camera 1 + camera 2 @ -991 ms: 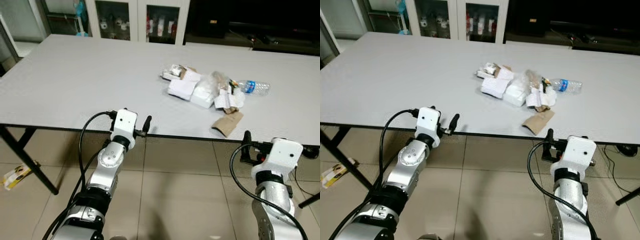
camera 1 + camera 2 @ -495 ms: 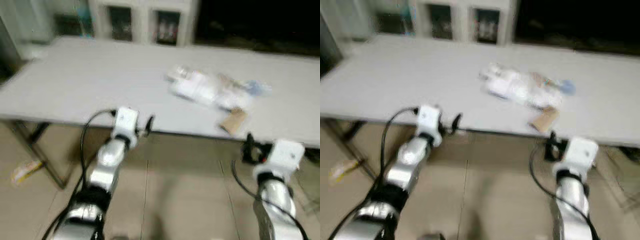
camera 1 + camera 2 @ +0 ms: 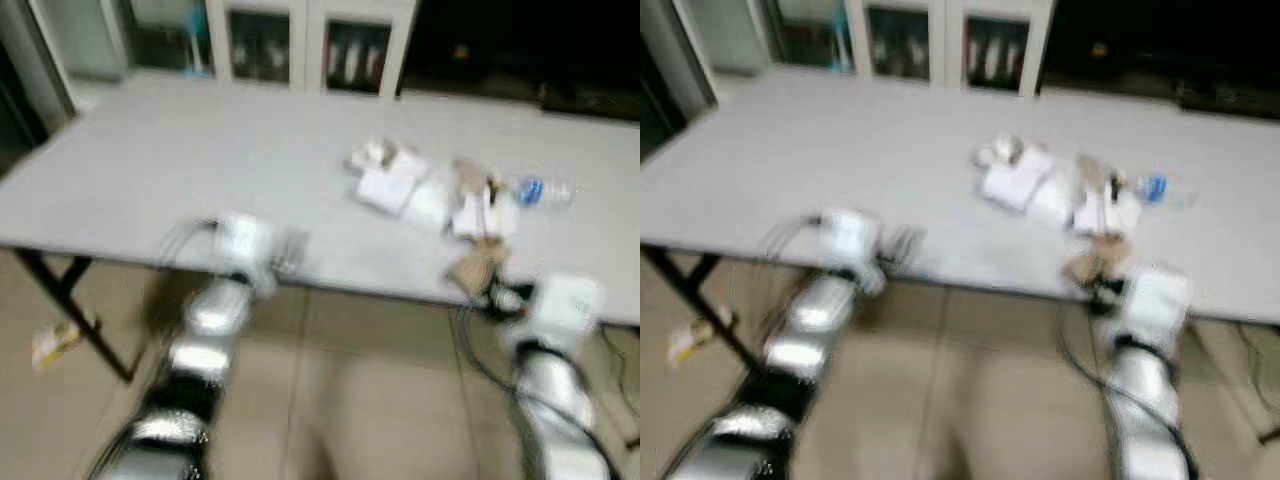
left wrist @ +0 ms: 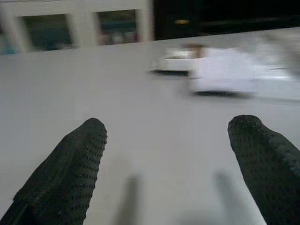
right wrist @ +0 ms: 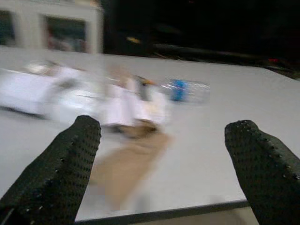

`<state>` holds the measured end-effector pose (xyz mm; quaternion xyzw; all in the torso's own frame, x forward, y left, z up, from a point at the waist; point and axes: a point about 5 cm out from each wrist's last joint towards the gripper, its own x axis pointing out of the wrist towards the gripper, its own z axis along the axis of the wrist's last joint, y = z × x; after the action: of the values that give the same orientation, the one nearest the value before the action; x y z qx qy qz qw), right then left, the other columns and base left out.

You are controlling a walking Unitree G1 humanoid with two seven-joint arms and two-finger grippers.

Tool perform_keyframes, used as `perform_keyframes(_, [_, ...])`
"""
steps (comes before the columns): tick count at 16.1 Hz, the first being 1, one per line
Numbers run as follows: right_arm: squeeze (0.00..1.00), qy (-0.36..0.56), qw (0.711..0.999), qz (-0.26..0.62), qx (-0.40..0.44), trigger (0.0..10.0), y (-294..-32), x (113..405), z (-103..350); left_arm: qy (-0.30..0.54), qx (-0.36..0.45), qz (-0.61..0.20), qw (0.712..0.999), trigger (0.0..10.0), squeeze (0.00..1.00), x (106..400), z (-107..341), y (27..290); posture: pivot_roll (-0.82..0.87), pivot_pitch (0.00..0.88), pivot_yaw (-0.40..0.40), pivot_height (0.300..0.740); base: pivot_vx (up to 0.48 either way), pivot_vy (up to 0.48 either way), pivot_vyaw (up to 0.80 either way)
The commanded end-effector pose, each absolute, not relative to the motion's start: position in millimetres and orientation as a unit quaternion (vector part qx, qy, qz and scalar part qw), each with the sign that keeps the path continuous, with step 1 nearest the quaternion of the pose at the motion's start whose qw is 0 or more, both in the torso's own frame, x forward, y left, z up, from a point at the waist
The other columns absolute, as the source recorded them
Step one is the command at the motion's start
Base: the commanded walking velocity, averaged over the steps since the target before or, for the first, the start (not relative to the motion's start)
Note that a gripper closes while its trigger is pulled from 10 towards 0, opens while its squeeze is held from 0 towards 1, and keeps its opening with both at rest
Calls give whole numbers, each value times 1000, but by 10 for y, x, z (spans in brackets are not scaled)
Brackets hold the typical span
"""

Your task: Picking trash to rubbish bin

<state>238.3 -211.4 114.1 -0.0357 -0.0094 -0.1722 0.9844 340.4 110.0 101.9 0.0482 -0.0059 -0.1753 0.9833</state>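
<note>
The trash [image 3: 440, 195] is seen heaped on the grey counter [image 3: 180, 170], right of its middle and toward the near edge. All of it is smeared by motion blur in the head views, so the pieces can barely be told apart. White paper or packets [image 3: 388, 183] are made out at the heap's left, a clear bottle [image 3: 540, 190] with a blue label lies at its far right, and a brown scrap [image 3: 476, 268] sits nearest the counter's edge. What the crumpled bits in the middle are cannot be told.

The right gripper [image 5: 164, 140] is held just off the near edge, in front of the brown scrap [image 5: 126, 164]. Its fingers [image 5: 56, 168] are spread wide apart with nothing between them. The bottle [image 5: 185, 89] is seen beyond, blurred, and the fingers' bases are cut off by the frame.

The left gripper [image 4: 166, 136] is held at the counter's edge, well to the left of the heap. Its fingers [image 4: 70, 164] are likewise spread and empty, over bare counter. White packets [image 4: 225, 75] show further off, soft and streaked.

Cabinets [image 3: 310, 45] with glass doors stand behind the counter; their contents are too blurred to name. A small yellowish item [image 3: 55, 343] lies on the tiled floor by the counter's leg [image 3: 75, 315], unidentifiable.
</note>
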Motion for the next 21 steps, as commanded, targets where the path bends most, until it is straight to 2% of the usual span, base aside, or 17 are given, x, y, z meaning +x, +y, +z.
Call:
perform_keyframes(1, [0,-23,986,-162,-36,10000,-2041,2422,1193,-11,63,-160,985,10000,0,3441,1072,1249,201,45,-47,740,480,0,0])
perform_keyframes(3, [0,-26,985,-167,-40,10000,-2044,2417,1199,-15,58,-164,985,10000,0,3432,1076,1229,201,45,-47,740,407,0,0])
perform_keyframes(10, [0,-23,983,-174,-44,10000,-2043,2430,1205,-12,55,-164,985,10000,0,3415,1053,1203,199,47,-48,740,0,0,0])
perform_keyframes(17, [0,-16,984,-174,-38,10000,-2025,2445,1169,-7,54,-162,985,10000,0,3420,1047,1210,202,48,-48,740,0,0,-707])
perform_keyframes(21, [0,-20,984,-170,-38,10000,-2000,2454,1175,-2,54,-167,985,10000,0,3426,1039,1208,204,47,-44,740,0,0,0])
